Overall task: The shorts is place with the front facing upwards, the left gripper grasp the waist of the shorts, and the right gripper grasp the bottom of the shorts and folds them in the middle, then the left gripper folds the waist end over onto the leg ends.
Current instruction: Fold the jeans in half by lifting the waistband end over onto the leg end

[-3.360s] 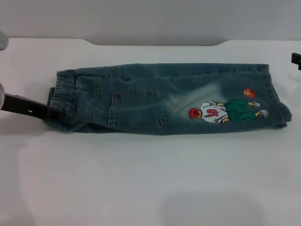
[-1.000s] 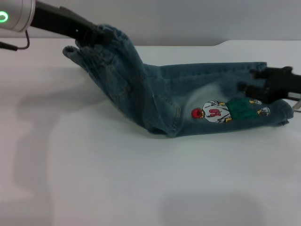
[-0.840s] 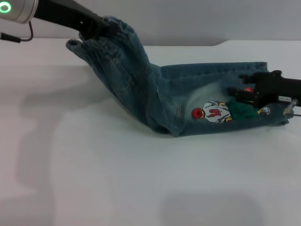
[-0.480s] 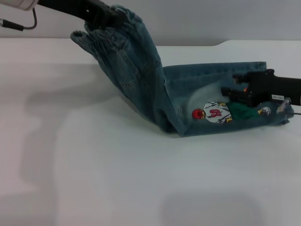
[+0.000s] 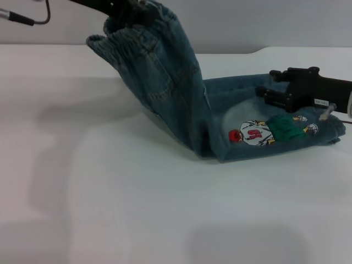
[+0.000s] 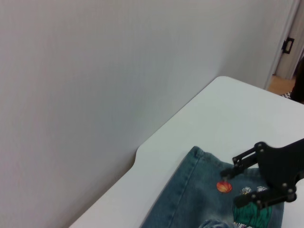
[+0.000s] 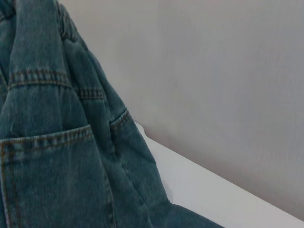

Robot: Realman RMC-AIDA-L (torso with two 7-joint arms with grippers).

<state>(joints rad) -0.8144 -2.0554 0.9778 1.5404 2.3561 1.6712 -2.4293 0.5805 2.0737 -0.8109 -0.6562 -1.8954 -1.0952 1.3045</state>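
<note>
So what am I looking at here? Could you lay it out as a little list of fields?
Garment: the shorts, blue denim, lying on the white table
Lifted part: the waist of the shorts, raised high off the table
Left gripper: shut on the waist, near the upper edge of the head view
Right gripper: above the leg end, near the cartoon print
Fold: partly done; waist not yet laid over the legs

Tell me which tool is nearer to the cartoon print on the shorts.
Right. The right tool sits low just above the cartoon print on the flat leg part of the shorts. The left tool is far off, holding the waistband lifted high.
</note>
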